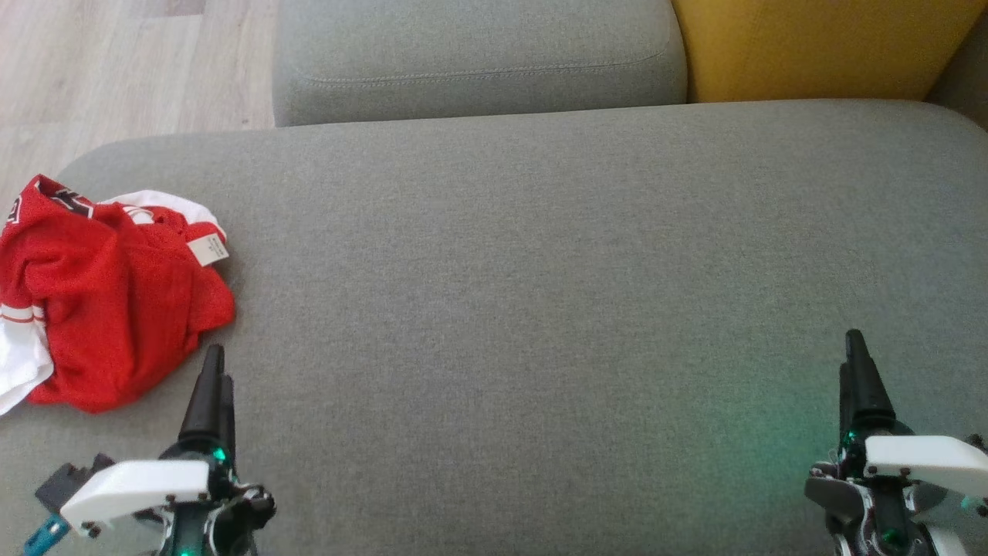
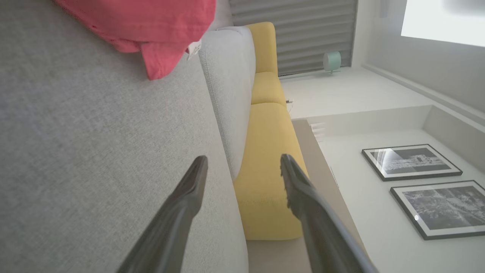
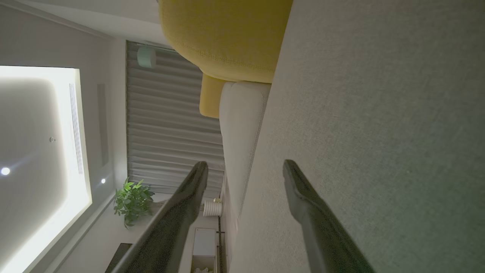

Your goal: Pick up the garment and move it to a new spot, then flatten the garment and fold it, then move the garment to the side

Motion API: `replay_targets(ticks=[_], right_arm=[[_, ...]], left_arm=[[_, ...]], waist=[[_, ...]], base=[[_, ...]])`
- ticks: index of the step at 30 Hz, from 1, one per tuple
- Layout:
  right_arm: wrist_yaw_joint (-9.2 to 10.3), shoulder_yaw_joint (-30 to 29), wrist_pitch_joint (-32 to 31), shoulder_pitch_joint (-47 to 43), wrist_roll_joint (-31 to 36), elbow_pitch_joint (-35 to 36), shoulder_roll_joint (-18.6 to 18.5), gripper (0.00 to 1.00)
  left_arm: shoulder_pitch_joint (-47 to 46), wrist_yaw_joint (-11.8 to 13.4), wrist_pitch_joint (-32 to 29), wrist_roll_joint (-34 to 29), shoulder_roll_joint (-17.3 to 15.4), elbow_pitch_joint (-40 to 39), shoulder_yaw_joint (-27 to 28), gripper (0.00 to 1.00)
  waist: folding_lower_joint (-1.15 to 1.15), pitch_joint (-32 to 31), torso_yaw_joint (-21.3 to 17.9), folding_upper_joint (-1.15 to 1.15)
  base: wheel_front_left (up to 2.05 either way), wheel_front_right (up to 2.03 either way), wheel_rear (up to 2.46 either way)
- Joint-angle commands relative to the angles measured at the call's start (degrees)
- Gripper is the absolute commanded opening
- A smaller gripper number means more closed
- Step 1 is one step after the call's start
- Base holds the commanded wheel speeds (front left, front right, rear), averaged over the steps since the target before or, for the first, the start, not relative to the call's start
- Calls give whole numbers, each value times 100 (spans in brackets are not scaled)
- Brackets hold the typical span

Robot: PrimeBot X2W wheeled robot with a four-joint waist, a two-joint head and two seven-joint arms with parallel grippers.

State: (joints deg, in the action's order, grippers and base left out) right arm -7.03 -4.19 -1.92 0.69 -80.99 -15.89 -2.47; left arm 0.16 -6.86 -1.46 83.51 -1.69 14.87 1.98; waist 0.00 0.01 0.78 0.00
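The garment [image 1: 108, 301], a red jersey with white parts and a small label, lies crumpled at the left edge of the grey sofa seat [image 1: 540, 309]. In the left wrist view the garment [image 2: 147, 26] shows at the top, well ahead of the fingertips. My left gripper [image 1: 212, 363] hovers just right of and below the heap, apart from it; its jaws [image 2: 244, 167] stand open and empty. My right gripper [image 1: 855, 347] is low over the seat at the lower right, far from the garment, and is open [image 3: 246, 170] with nothing between its fingers.
A grey back cushion [image 1: 478, 54] and a yellow cushion [image 1: 818, 46] bound the seat's far side. Wooden floor [image 1: 116, 69] lies beyond the seat's left end. The wide middle of the seat is bare fabric.
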Motion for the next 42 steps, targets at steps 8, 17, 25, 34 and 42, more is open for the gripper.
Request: replay_targets(ticks=[8,17,25,34,42], right_arm=[[-14,124,154,312,960,490,-113,100],[-18,246,212,274,2145,841,-133,100],[-21,386,269,211,2904,1022,-154,100],[-24,538,333,154,3574,1168,-168,100],[-26,655,369,88,4258,1245,-190,100]], left_arm=[[-353,-19,158,-937,-76,-478,-79,100],[-329,3,326,-1909,-82,-760,-196,100],[-287,9,460,-2666,-150,-894,-304,100],[-241,57,594,-3480,-222,-1056,-430,100],[-190,146,728,-4304,-343,-1183,-570,100]], waist=[[0,-19,17,0],[0,-48,50,0],[0,-71,78,0],[0,-87,98,0],[0,-102,129,0]], base=[[0,0,0],[0,0,0],[0,0,0],[0,0,0],[0,0,0]])
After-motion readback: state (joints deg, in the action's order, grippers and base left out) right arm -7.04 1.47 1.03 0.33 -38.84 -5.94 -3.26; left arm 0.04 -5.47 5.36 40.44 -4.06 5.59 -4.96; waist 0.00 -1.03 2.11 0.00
